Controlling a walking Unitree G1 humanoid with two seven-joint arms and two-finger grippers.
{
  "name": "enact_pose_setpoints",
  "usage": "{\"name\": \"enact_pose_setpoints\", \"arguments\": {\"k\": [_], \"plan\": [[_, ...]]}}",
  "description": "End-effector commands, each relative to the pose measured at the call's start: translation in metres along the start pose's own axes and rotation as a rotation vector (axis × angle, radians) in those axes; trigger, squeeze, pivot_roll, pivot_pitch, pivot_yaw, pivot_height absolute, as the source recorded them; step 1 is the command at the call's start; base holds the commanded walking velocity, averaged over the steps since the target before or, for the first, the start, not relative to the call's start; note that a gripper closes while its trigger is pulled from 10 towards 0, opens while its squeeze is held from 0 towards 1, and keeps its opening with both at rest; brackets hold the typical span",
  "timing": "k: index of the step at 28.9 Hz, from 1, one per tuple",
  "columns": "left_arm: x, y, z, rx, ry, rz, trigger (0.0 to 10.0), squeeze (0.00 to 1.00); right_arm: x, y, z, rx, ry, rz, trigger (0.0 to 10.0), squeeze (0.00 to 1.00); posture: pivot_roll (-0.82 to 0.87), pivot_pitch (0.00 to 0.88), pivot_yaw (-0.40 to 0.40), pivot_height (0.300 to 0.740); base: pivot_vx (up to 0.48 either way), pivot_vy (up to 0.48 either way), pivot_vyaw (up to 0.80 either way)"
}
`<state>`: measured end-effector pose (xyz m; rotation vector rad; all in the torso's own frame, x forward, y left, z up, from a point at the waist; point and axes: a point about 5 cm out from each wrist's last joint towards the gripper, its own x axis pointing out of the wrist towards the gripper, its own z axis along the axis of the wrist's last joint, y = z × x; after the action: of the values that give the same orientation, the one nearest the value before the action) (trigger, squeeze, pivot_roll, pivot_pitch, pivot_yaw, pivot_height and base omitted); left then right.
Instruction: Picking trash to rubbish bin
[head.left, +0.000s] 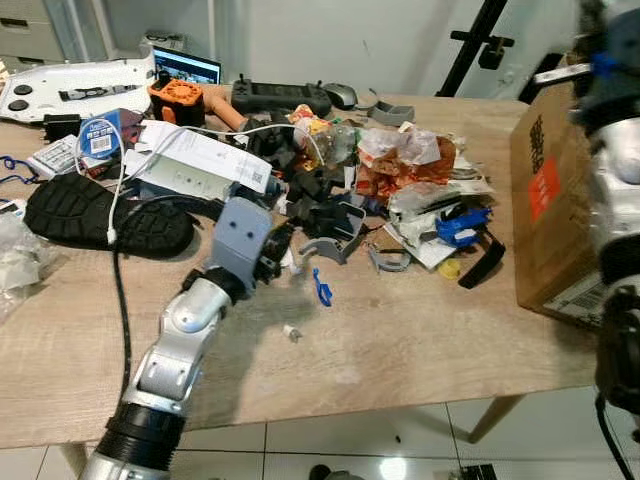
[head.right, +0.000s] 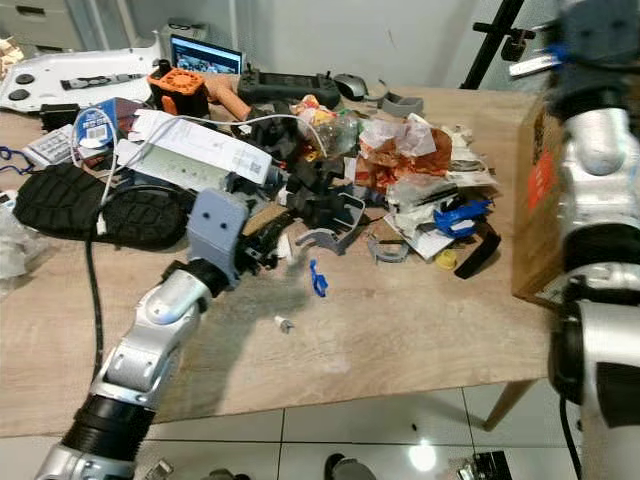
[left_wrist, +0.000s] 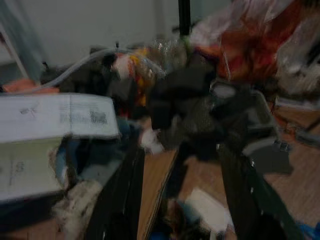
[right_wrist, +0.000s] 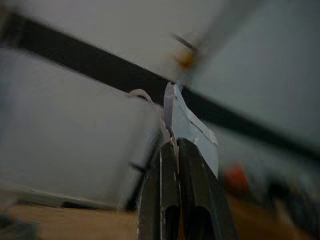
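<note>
A heap of trash (head.left: 400, 170) covers the middle of the wooden table (head.left: 400, 340): crumpled wrappers, black and grey plastic parts, a blue plastic piece (head.left: 462, 225). A small blue clip (head.left: 321, 288) and a tiny white bit (head.left: 292, 331) lie loose in front of it. My left gripper (head.left: 280, 250) reaches low over the table to the heap's near left edge. In the left wrist view it (left_wrist: 180, 200) is open, facing dark plastic parts (left_wrist: 210, 115). My right arm (head.left: 615, 150) is raised beside a cardboard box (head.left: 555, 200). My right gripper (right_wrist: 175, 145) is shut on a pale paper scrap (right_wrist: 192, 130).
A black shoe sole (head.left: 100, 215) and a white carton (head.left: 205, 160) lie left of my left arm, with a cable (head.left: 120, 290) trailing over the table edge. A controller (head.left: 280, 97), an orange part (head.left: 177, 100) and a screen (head.left: 187, 66) sit at the back. White tiled floor lies below.
</note>
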<state>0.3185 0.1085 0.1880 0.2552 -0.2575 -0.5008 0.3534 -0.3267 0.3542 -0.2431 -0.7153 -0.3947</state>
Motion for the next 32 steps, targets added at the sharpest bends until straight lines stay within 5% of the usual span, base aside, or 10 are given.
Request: {"name": "enact_pose_setpoints", "arguments": {"k": [1,12,13,14,19,20,24,27,31,32], "plan": [[-0.002,-0.005,-0.005,-0.011,0.013,-0.022,10.0,0.0,-0.014,-0.039,-0.02,0.096,0.1,-0.218,10.0,0.0,-0.02,0.174,-0.106,0.74,0.0,0.0,0.0],[-0.001,-0.008,-0.006,-0.013,0.014,-0.036,10.0,0.0,-0.05,-0.079,-0.052,0.191,0.225,-0.517,10.0,0.0,-0.02,0.179,-0.107,0.74,0.0,0.0,0.0],[-0.001,-0.007,-0.006,-0.012,0.014,-0.036,10.0,0.0,-0.05,-0.079,-0.052,0.195,0.22,-0.514,10.0,0.73,-0.02,0.179,-0.107,0.74,0.0,0.0,0.0],[-0.001,-0.007,-0.006,-0.012,0.015,-0.036,10.0,0.0,-0.05,-0.079,-0.051,0.203,0.214,-0.51,10.0,1.0,-0.02,0.18,-0.107,0.74,0.0,0.0,0.0],[-0.001,-0.007,-0.006,-0.011,0.016,-0.037,10.0,0.0,-0.047,-0.075,-0.05,0.21,0.219,-0.497,10.0,1.0,-0.02,0.18,-0.107,0.74,0.0,0.0,0.0],[-0.001,-0.007,-0.006,-0.011,0.016,-0.037,10.0,0.0,-0.046,-0.073,-0.05,0.217,0.219,-0.495,10.0,0.0,-0.02,0.18,-0.107,0.74,0.0,0.0,0.0],[-0.002,-0.006,-0.006,-0.012,0.017,-0.038,10.0,0.0,-0.04,-0.063,-0.045,0.246,0.189,-0.444,10.0,0.0,-0.02,0.182,-0.106,0.74,0.0,0.0,0.0],[-0.002,-0.006,-0.007,-0.01,0.018,-0.039,10.0,0.0,-0.028,-0.029,-0.04,0.326,0.161,-0.223,10.0,0.0,-0.02,0.183,-0.1,0.74,0.0,0.0,0.0],[-0.001,-0.006,-0.006,-0.006,0.015,-0.044,10.0,0.0,-0.029,0.08,-0.023,0.457,0.124,0.439,10.0,0.0,-0.01,0.185,-0.101,0.74,0.0,0.0,0.0],[-0.001,-0.006,-0.006,-0.006,0.015,-0.044,10.0,0.0,-0.029,0.08,-0.023,0.457,0.124,0.439,10.0,0.0,-0.01,0.185,-0.101,0.74,0.0,0.0,0.0]]}}
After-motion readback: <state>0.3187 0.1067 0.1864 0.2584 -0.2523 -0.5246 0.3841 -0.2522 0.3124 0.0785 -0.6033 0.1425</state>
